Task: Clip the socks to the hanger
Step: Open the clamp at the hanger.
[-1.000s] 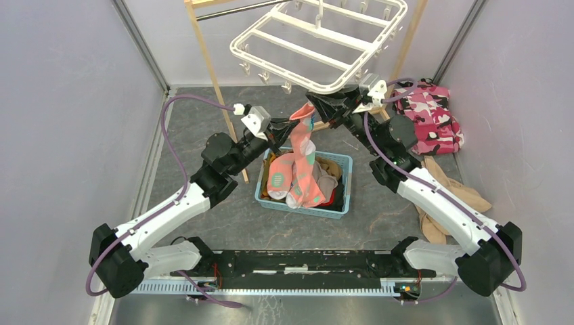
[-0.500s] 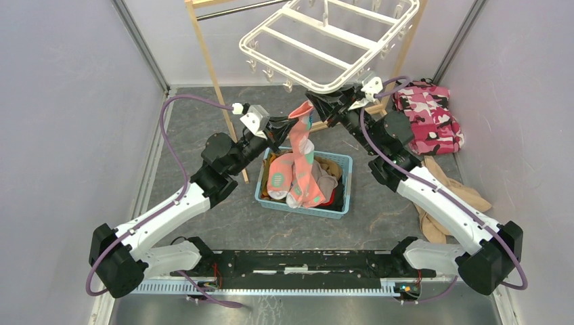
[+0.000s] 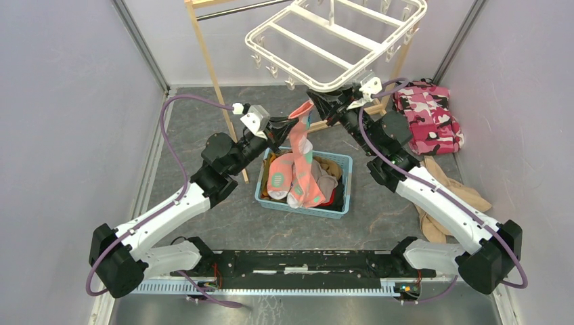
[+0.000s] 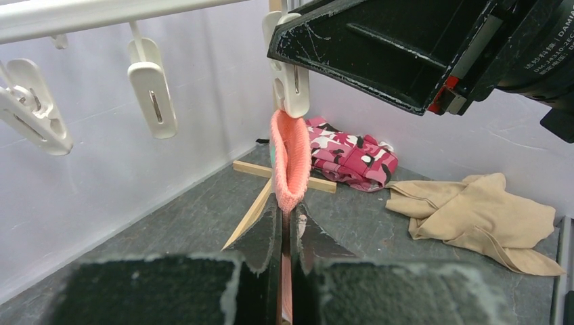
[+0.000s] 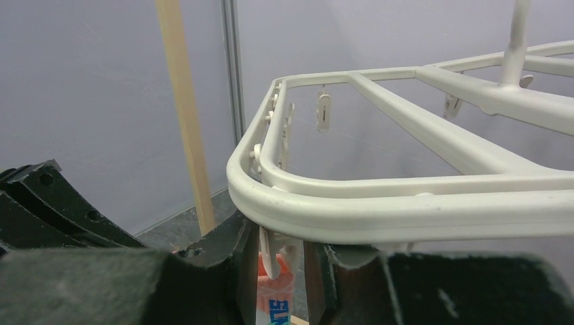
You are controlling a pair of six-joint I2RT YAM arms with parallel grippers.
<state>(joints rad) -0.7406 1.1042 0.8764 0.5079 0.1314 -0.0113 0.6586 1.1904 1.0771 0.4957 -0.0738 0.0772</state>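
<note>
Socks (image 3: pixel 298 181) fill the blue basket (image 3: pixel 304 209) at the centre of your top view, and one salmon-pink sock (image 3: pixel 302 135) rises from that heap toward the upper middle of the frame. Starting from the left, the slanted post of the wooden stand (image 3: pixel 215 88) crosses the upper left. Just right of it, your left gripper (image 3: pixel 287 126) reaches in from the lower left. In its wrist view the two fingers are pressed together on the raised sock below its cuff, so the cuff stands upright above them. A white clip (image 4: pixel 292 84) hangs directly over that cuff, its lower tip at the cuff's top edge, though you cannot tell whether it bites the fabric. Further right, your right gripper (image 3: pixel 318 101) comes in from the lower right and sits under the near rim of the hanger (image 5: pixel 406 217), which hangs tilted across the upper centre and right. In its wrist view the fingers stand on either side of that clip with only a narrow gap. You cannot tell whether they are squeezing it. At the right edge a pink camouflage cloth (image 3: pixel 430 118) lies on the table, with a tan garment (image 3: pixel 433 227) below it.
</note>
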